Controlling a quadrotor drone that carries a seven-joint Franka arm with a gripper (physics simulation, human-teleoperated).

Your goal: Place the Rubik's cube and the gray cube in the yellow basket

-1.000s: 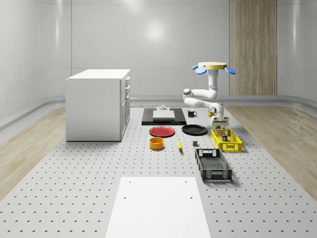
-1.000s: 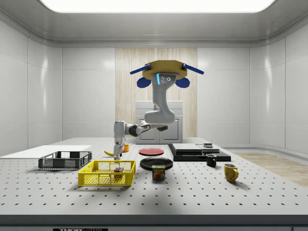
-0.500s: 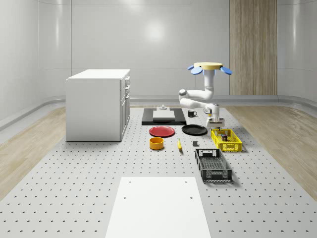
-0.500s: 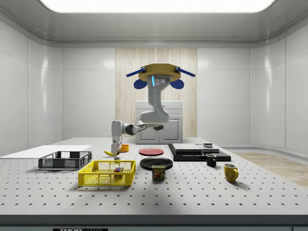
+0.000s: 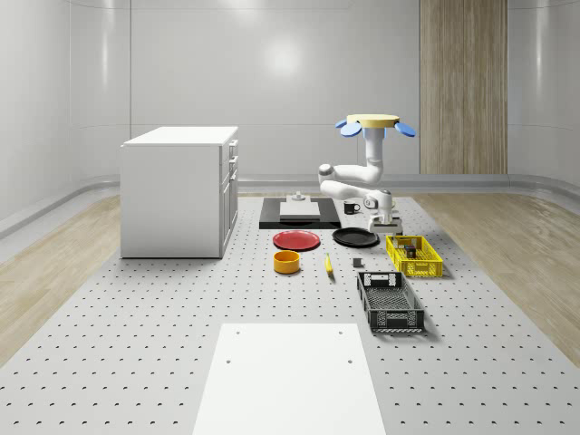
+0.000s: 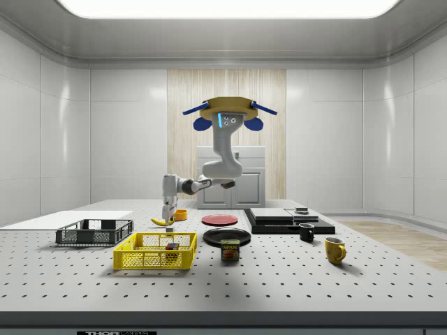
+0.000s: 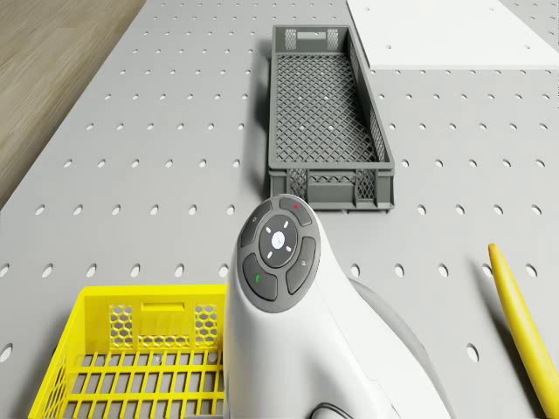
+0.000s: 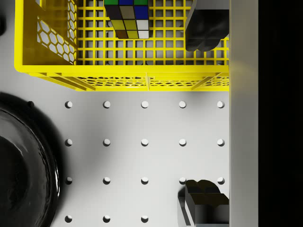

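Rubik's cube (image 8: 128, 19) sits in yellow basket (image 8: 123, 75), so jaws are spread w/ nothing btwn, just outside basket rim. Drone (image 5: 373, 120) hovers over worktop (image 5: 181, 299) beside basket.

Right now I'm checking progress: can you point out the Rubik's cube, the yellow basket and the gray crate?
Rubik's cube (image 8: 129, 19): wrist view, on its colored face.
Yellow basket (image 8: 142, 71): wrist view, on its near rim.
Gray crate (image 7: 325, 96): drone view, on its mesh floor.
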